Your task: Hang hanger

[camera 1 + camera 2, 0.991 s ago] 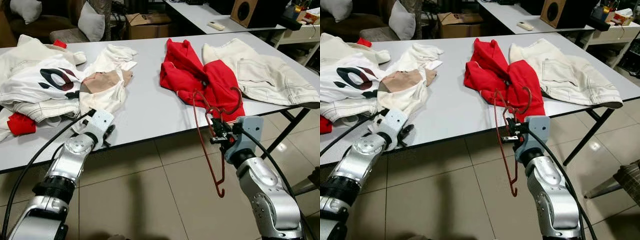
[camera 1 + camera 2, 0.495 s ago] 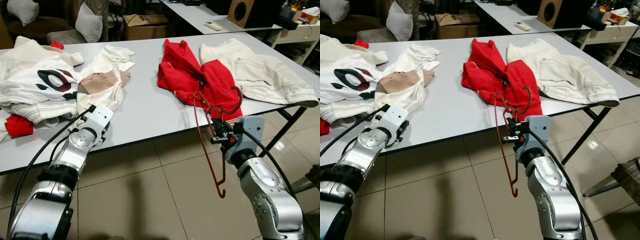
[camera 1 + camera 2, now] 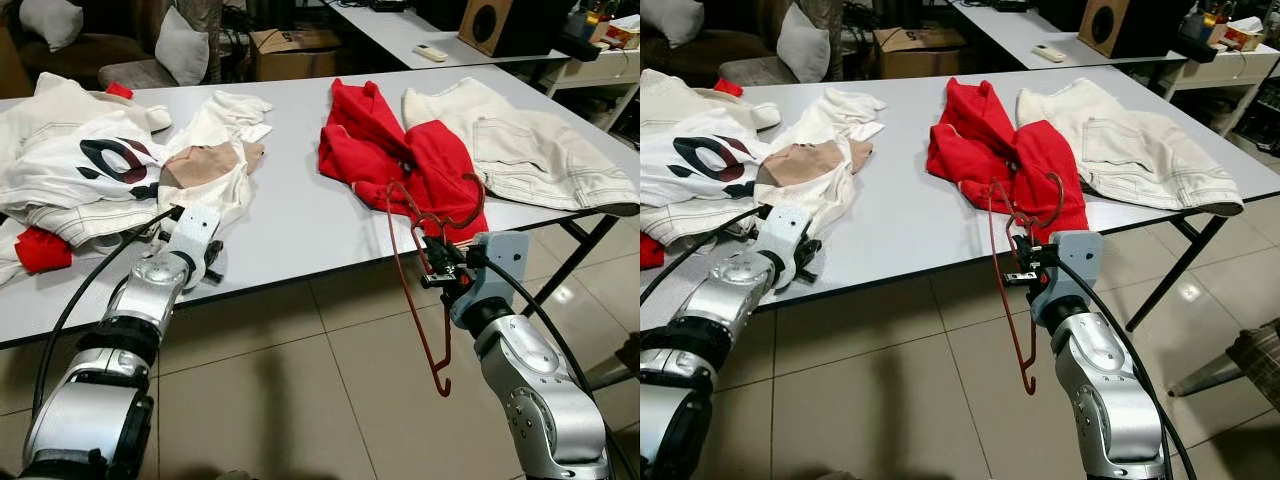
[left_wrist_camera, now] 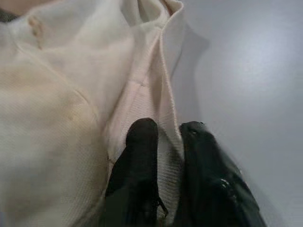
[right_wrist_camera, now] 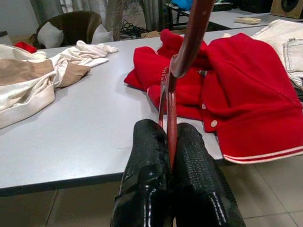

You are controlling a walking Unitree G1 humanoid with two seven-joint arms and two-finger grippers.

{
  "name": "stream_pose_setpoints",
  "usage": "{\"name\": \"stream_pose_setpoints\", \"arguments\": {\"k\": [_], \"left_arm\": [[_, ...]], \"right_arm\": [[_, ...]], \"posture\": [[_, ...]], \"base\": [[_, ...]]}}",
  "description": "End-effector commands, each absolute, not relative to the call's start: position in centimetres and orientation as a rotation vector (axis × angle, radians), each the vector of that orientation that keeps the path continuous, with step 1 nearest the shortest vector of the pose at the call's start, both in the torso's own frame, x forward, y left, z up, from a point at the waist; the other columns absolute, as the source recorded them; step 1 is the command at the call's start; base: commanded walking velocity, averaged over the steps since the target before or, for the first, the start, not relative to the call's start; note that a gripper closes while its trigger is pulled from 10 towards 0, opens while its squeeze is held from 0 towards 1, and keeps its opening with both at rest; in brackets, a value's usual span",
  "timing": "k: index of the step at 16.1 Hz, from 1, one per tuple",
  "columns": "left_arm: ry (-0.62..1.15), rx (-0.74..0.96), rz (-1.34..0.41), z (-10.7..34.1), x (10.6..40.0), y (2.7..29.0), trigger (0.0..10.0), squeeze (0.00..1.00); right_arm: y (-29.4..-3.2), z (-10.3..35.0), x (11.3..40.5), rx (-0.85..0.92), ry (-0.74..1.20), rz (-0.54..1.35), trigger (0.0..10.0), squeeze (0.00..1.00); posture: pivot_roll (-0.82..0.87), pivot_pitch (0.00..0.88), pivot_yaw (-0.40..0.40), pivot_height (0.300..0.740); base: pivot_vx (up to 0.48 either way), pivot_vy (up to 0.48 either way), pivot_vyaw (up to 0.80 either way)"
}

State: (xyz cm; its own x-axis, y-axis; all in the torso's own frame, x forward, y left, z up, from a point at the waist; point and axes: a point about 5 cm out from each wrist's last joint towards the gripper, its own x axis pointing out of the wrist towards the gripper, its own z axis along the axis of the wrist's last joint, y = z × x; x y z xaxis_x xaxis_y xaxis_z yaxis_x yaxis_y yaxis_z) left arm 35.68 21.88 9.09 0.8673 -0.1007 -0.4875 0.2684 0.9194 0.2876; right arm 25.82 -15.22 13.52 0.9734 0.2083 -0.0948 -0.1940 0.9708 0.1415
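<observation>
A red wire hanger (image 3: 408, 275) hangs in front of the table edge with its hook (image 3: 468, 205) uppermost, and my right gripper (image 3: 438, 268) is shut on it. In the right wrist view the two fingers (image 5: 147, 156) pinch the hanger's wire (image 5: 171, 101). Behind it a red garment (image 3: 400, 160) lies on the grey table (image 3: 290, 220). My left gripper (image 3: 205, 250) is at the table's front edge by a cream and tan garment (image 3: 210, 170). Its fingers (image 4: 142, 137) stand slightly apart over that garment's knit hem (image 4: 156, 85).
A cream garment (image 3: 520, 150) lies at the table's right end and hangs over the edge. White clothing with a dark print (image 3: 90, 165) and a red cloth (image 3: 42, 247) lie at the left. Tiled floor (image 3: 300, 400) is below. A box (image 3: 290, 45) and speaker (image 3: 510, 25) stand behind.
My left arm has moved a little forward over the table, bringing its gripper up to the cream garment's hem. The right gripper and the hanger have held still.
</observation>
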Motion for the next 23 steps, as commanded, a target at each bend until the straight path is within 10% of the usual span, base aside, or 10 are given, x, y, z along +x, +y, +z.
{"name": "stream_pose_setpoints", "arguments": {"k": [1, 7, 15, 23], "left_arm": [[0.609, 0.311, -0.231, 6.9, 34.6, 21.6, 0.0, 0.0], [0.624, 0.08, -0.199, 6.7, 34.4, 21.9, 0.0, 0.0], [0.246, -0.404, -0.671, 18.1, 34.4, 17.3, 0.0, 0.0], [0.187, -0.318, -0.826, 25.2, 30.8, 17.2, 0.0, 0.0]], "right_arm": [[-15.4, 13.9, 26.0, 0.124, 0.096, 0.195, 10.0, 0.0], [-15.2, 13.8, 26.2, 0.133, 0.097, 0.204, 10.0, 0.0], [-16.2, 14.0, 23.6, 0.273, 0.125, 0.552, 10.0, 0.0], [-15.4, 16.0, 22.7, 0.476, 0.058, 0.838, 10.0, 0.0]], "posture": [[-0.14, 0.0, -0.035, 0.74], [-0.12, 0.0, -0.043, 0.74], [-0.1, 0.0, -0.029, 0.74], [-0.07, 0.0, -0.021, 0.74]], "base": [[0.0, 0.0, 0.0], [0.0, 0.0, 0.0], [0.0, 0.0, 0.0], [0.0, 0.0, 0.0]]}}
